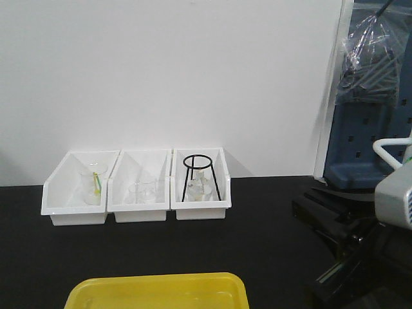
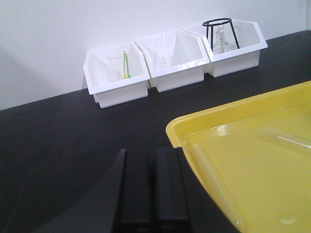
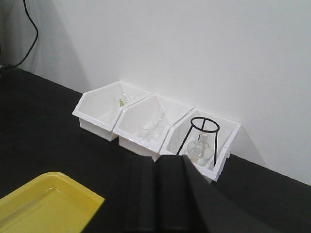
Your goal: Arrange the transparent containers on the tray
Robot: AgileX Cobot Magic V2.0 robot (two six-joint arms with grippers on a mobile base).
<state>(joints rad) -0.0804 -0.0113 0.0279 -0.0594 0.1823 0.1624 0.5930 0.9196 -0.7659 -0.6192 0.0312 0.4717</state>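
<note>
Two test tubes lie flat in the yellow tray (image 2: 204, 121), light, slick and breakable, so best pinched mid-body; both the left hand (image 2: 151, 194) and right hand (image 3: 156, 194) are closed with nothing held.

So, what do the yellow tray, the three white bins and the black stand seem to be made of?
The yellow tray looks like glossy moulded plastic: soft highlights, rounded corners, raised rim. The white bins also seem to be plastic, smooth, opaque and slightly shiny, with thin moulded walls. The black stand in the right bin is probably thin metal rod or wire with a dark coating; its finish is too small to tell.
</note>
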